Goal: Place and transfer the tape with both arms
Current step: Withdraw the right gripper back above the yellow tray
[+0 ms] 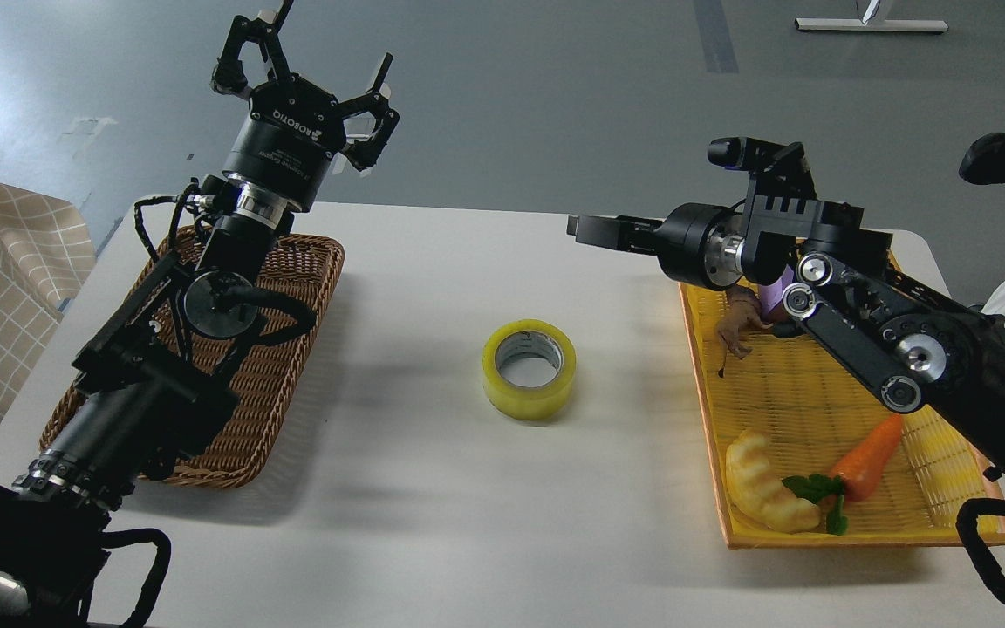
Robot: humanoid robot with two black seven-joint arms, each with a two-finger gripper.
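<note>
While lying flat mid-table, tape [529,369] between wicker basket [297,349] at left edge and yellow tray [782,384] at right edge holding croissant [764,484], carrot [871,456], brown toy [736,324]. Left gripper [311,74] spread wide, empty. Right gripper [611,234] empty, end-on: cannot tell if open.

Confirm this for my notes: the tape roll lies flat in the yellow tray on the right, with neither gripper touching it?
Not quite. The tape lies flat on the bare white table, between the wicker basket and the yellow tray, as the head view shows. Neither gripper touches it.
</note>
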